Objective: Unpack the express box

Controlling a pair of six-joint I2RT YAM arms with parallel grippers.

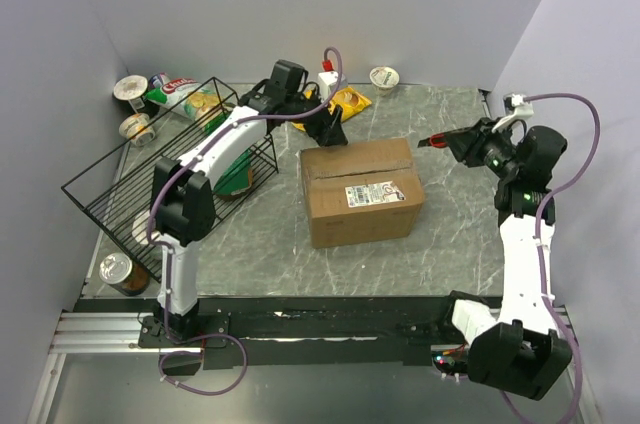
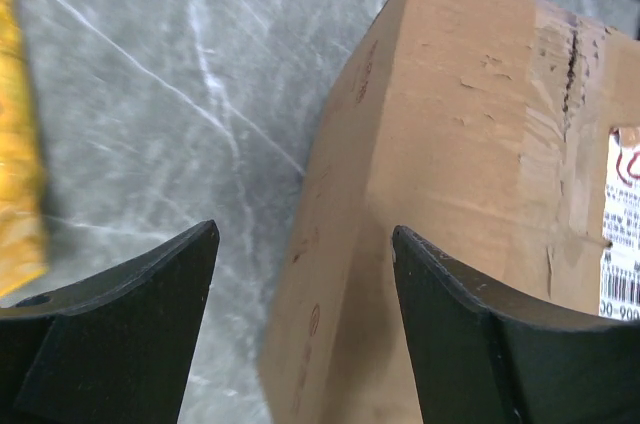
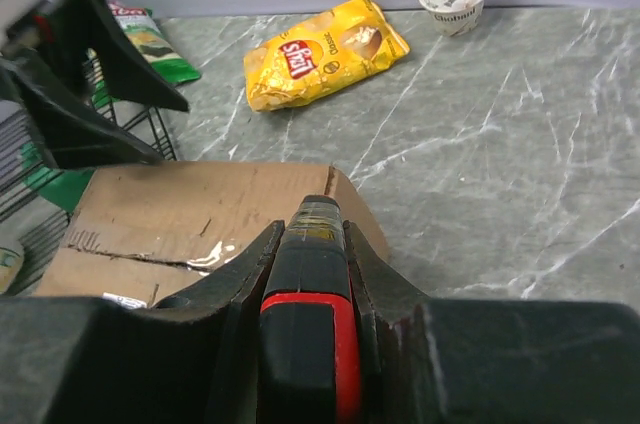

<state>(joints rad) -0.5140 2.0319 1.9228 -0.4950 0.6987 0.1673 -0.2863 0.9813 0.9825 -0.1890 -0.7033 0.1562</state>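
Observation:
The express box (image 1: 360, 189), a brown carton with a white label and a taped seam, sits mid-table. My left gripper (image 1: 330, 134) hangs open over its far left corner. In the left wrist view the box's edge (image 2: 470, 144) runs up between the spread fingers (image 2: 305, 229), which touch nothing. My right gripper (image 1: 440, 141) hovers to the right of the box, shut on a black and red cutter (image 3: 310, 344). The cutter's tip points at the box's far right corner. The left fingers (image 3: 80, 74) show beyond the box.
A black wire basket (image 1: 150, 184) stands left of the box. A yellow chips bag (image 1: 350, 99) and a yogurt cup (image 1: 384, 77) lie at the back. A green snack bag (image 1: 180, 94) and cups (image 1: 131, 90) sit far left, and a can (image 1: 122, 272) near left.

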